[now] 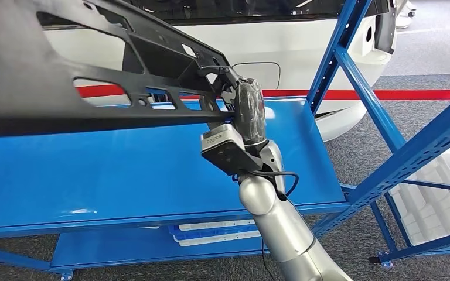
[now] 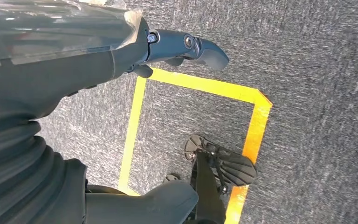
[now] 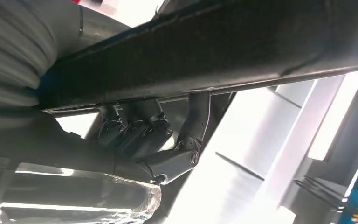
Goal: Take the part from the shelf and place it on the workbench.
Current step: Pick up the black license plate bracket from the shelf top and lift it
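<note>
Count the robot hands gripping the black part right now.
1. The right hand grips the black part at its end above the blue shelf. The left hand hangs over the carpet, holding nothing.

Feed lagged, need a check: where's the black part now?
In the head view, the black part is upper left, above the blue shelf, gripped at its right end by the right hand.

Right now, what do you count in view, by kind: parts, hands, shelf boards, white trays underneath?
Black part: 1
Hands: 2, right hand gripping the part, left hand hanging over the floor
Blue shelf boards: 2
White trays: 2
Total: 7
</note>
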